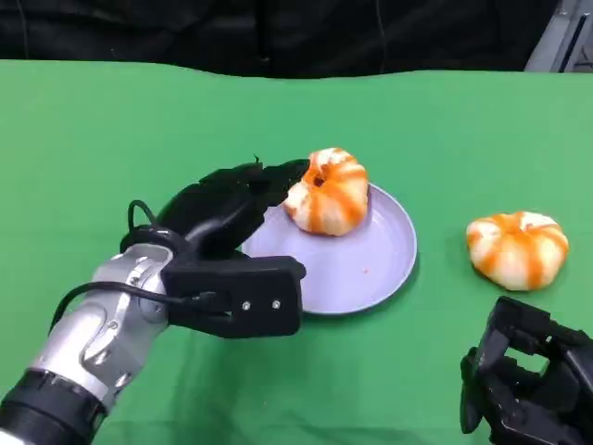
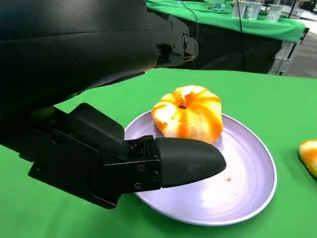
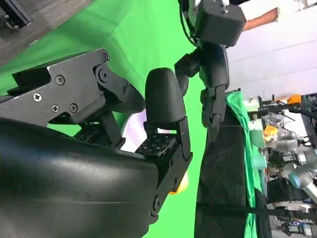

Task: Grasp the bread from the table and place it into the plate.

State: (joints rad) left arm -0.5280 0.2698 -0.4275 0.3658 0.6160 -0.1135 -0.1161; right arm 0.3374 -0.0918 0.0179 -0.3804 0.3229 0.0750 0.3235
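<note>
Bread (image 1: pixel 328 192) sits on our lavender plate (image 1: pixel 371 264); our left hand (image 1: pixel 227 211) hovers near it with fingers (image 2: pixel 188 161) spread, while our right hand (image 1: pixel 528 385) hovers closed above the green tabletop (image 1: pixel 111 139).

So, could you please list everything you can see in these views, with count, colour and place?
bread on the plate: one, orange and white, on the plate's far left part.
bread on the table: one, orange and white, on the cloth to the right of the plate.
plate: one, pale purple, at the table's middle.
table: one, covered in green cloth.
left hand: one, black, over the plate's left edge, fingertips near the bread on the plate, holding nothing that shows.
right hand: one, black, low at the near right, apart from both breads; its fingers empty and closed together.
</note>
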